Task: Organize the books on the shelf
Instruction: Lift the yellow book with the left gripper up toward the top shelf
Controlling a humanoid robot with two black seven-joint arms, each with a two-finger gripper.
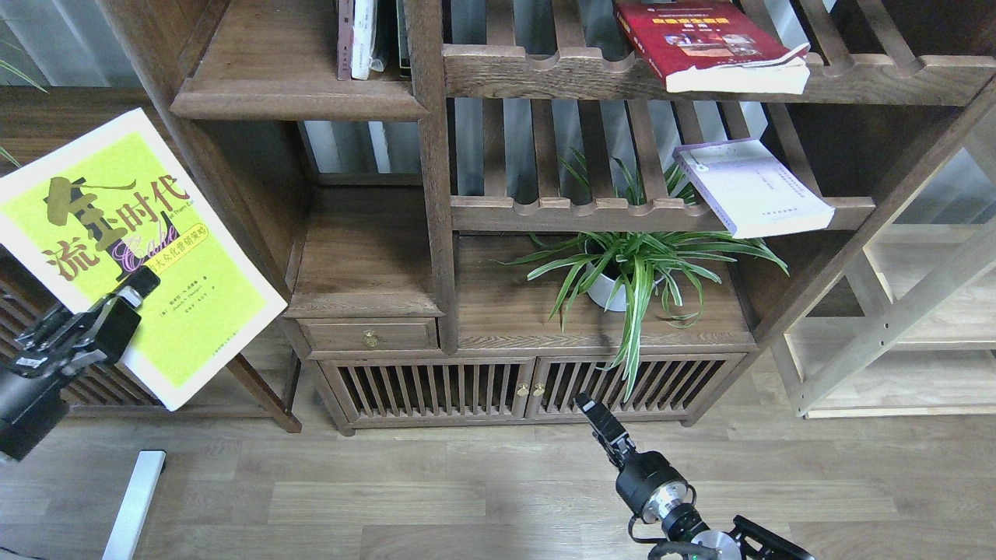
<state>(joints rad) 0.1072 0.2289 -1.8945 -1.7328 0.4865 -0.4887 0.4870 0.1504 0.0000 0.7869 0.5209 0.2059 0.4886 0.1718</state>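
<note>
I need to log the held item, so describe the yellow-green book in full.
The yellow-green book is a thin paperback with a white border, large dark Chinese characters, a dark figure drawing and small lines of print below. It is closed, front cover facing the camera, tilted with its top leaning left. It hangs in the air at the far left, in front of the bookcase's left side, resting on no shelf. The left gripper is shut on its lower left edge; nothing else touches it.

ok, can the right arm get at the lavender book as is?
Probably yes: the right end effector carries nothing, and the lavender book overhangs the slatted rail up and to its right. Only plant leaves lie near that path.
</note>
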